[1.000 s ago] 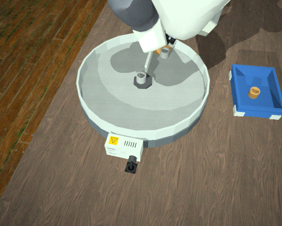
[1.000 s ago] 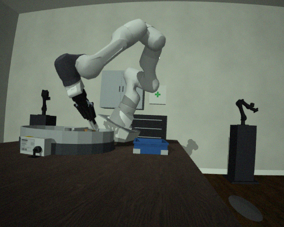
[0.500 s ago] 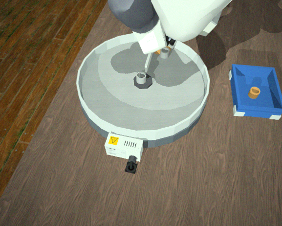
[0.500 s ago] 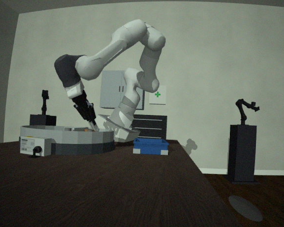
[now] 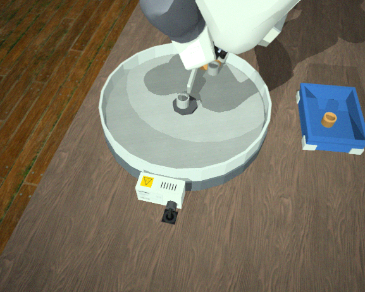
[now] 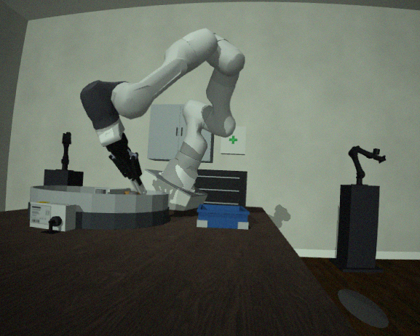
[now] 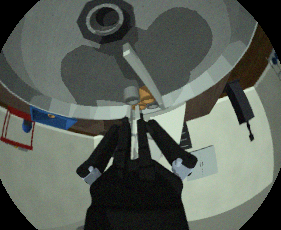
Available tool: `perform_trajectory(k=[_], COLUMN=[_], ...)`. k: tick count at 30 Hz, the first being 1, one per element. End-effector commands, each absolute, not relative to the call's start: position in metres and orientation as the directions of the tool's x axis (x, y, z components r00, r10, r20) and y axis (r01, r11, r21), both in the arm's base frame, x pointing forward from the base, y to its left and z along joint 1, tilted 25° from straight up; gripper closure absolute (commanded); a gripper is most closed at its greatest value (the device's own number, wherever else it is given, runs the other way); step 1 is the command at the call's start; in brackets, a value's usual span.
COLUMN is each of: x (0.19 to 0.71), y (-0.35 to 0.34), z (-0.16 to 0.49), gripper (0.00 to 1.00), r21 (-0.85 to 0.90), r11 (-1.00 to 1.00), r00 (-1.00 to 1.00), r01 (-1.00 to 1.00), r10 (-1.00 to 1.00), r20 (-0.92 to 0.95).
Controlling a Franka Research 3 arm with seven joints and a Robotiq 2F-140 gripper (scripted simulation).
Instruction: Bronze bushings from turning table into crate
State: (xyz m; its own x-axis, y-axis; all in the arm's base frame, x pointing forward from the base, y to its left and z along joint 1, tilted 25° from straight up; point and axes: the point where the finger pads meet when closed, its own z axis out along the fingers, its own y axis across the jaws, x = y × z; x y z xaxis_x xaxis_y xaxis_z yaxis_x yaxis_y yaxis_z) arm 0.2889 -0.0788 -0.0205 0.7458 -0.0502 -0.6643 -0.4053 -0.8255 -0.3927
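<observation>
1 bronze bushing (image 5: 329, 121) (image 7: 51, 116) in top view: upright in blue crate (image 5: 338, 141) (image 6: 223, 217) (image 7: 62, 122), bore up, room to every wall. Steel bushing (image 5: 183, 102) (image 7: 105, 19) upright on turntable (image 5: 193, 174) (image 6: 131, 202) (image 7: 222, 65) hub.

Exterior: gripper (image 5: 221, 54) (image 6: 140, 190) (image 7: 134, 110) slants down inside near rim, clenched.

Wrist: bronze pieces (image 5: 204, 67) (image 6: 127, 193) (image 7: 145, 95) between 2nd steel bushing (image 5: 213, 68) (image 7: 131, 94) and bar (image 5: 192, 80) (image 7: 143, 75), tight; axes unclear.

Box's (image 5: 160, 189) (image 6: 52, 217) warning triangle (image 5: 147, 181), placard's (image 6: 233, 149) green cross (image 6: 233, 140)

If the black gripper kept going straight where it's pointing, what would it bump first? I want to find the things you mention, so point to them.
Probably the orange bronze bushings (image 5: 204, 67) (image 7: 146, 95) just past its fingertips, though depth is hard to judge.
</observation>
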Motion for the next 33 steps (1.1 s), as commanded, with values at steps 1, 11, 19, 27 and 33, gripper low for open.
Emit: perform_trajectory(k=[1,11,19,27,33], x=[0.2902,0.2902,0.2902,0.2902,0.2902], y=[-0.0795,-0.0795,-0.0795,-0.0795,-0.0795], z=[-0.0216,-0.0216,-0.0216,-0.0216,-0.0216], gripper=[0.94,1.00,1.00,1.00,1.00], r21=[-0.396,-0.396,-0.396,-0.396,-0.396], r11=[-0.826,-0.826,-0.826,-0.826,-0.826], r00=[0.750,0.750,0.750,0.750,0.750], r01=[-0.402,-0.402,-0.402,-0.402,-0.402], r10=[-0.048,-0.048,-0.048,-0.048,-0.048], r20=[-0.660,-0.660,-0.660,-0.660,-0.660])
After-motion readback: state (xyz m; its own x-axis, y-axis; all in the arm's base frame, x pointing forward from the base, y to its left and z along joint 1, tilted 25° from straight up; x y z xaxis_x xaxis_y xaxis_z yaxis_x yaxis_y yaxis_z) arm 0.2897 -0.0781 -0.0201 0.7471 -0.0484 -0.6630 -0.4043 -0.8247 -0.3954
